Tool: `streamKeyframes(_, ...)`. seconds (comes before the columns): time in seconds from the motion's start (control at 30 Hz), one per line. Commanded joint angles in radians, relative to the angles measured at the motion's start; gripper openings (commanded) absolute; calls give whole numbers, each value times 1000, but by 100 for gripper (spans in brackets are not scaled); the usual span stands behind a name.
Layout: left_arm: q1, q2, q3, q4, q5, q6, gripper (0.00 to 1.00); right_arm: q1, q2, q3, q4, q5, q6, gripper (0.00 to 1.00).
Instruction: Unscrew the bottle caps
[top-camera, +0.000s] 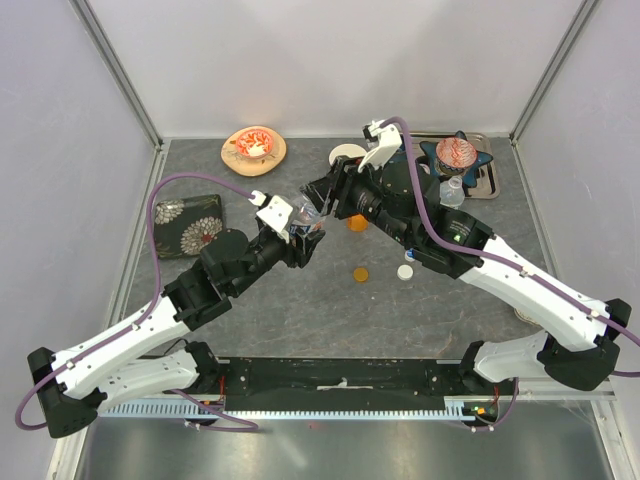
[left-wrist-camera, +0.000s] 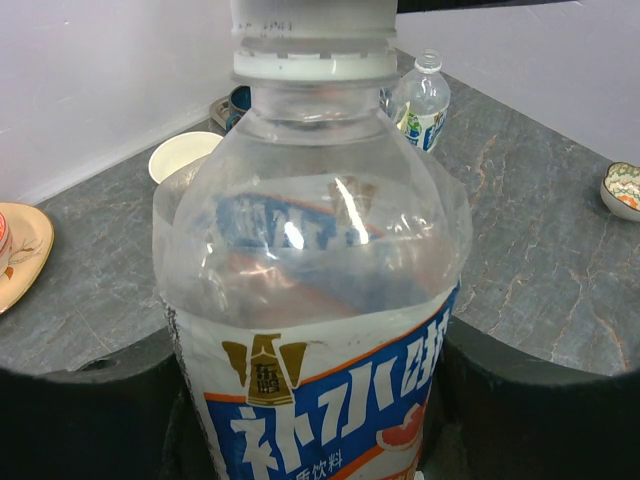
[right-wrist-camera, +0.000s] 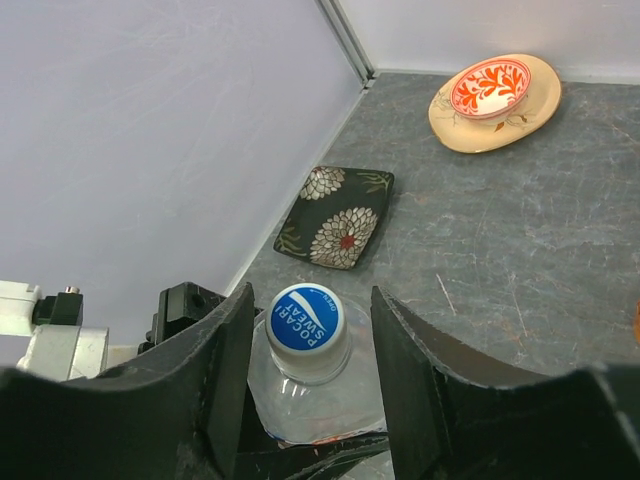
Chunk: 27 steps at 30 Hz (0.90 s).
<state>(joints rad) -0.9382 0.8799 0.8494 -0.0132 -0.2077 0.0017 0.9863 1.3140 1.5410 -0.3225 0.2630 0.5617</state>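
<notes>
Overhead, two white robot arms meet just left of the table's centre. The left gripper (top-camera: 300, 232) clamps a clear bottle with a blue label (top-camera: 305, 222), held off the table. The right gripper (top-camera: 322, 200) reaches in from 2 o'clock, fingers (right-wrist-camera: 225, 370) set narrowly either side of the blue cap (right-wrist-camera: 305, 318); contact with it cannot be told.

Around them: an orange bottle (top-camera: 357, 222) just right of the grippers, with a loose orange cap (top-camera: 361, 273) and a white cap (top-camera: 405, 271) at 5 o'clock from it. A black floral dish (top-camera: 187, 224) sits at 9 o'clock, a tan plate with a red bowl (top-camera: 254, 146) at 11 o'clock, and a metal tray (top-camera: 487, 180) at 2 o'clock, partly hidden by the right arm.

The left wrist view shows a second labelled bottle (left-wrist-camera: 422, 100) standing behind, beside a white bowl (left-wrist-camera: 182, 154).
</notes>
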Motion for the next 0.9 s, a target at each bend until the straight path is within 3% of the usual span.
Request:
streamKeyframes(0.0,-4,-1,11,53,-12,30,53,2,-4,-7,17,-13,-3,55)
streamKeyframes(0.3,-4,-7,10,53,-4,27,53,2,-6,-18,11,-24,-8,36)
streamKeyframes(0.4,-4,-18,10,52,17,27,53,0,-13,-19,8,-50,-26,23)
streamKeyframes(0.47,-5,-33,7,52,45,29,53,2,-12,-13,14,-105,-77,2)
streamKeyframes(0.57,-4,-59,2,58,145,24,53,3,-10,14,-6,-234,-134,0)
streamKeyframes(0.67,-2,-96,26,35,331,9,53,-3,-28,42,-38,-378,-218,0)
streamKeyframes(0.87,33,-98,152,-79,818,-92,54,-37,-102,57,-105,-680,-339,0)
